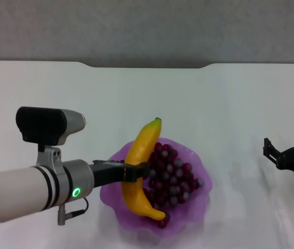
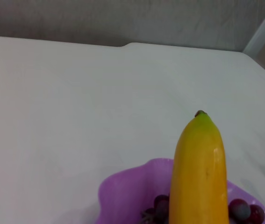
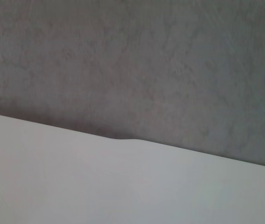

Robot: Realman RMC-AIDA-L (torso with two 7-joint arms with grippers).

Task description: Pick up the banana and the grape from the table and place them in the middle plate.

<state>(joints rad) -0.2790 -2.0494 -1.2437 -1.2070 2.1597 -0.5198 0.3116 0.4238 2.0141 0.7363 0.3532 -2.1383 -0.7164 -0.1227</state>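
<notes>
The yellow banana (image 1: 142, 148) is held at its middle by my left gripper (image 1: 136, 171), which is shut on it. The banana hangs over the left side of the purple scalloped middle plate (image 1: 198, 203), its green tip pointing to the far side. I cannot tell whether it touches the plate. The dark red grape bunch (image 1: 173, 175) lies in the plate, right beside the banana. The left wrist view shows the banana (image 2: 200, 172), the plate rim (image 2: 123, 191) and some grapes (image 2: 244, 211). My right gripper (image 1: 283, 141) is open and empty, low over the white table (image 1: 229, 104) at the right edge.
The table's far edge with a shallow notch (image 1: 147, 65) meets a grey wall. The right wrist view shows only the table (image 3: 99, 186) and the wall. Only one plate is in view.
</notes>
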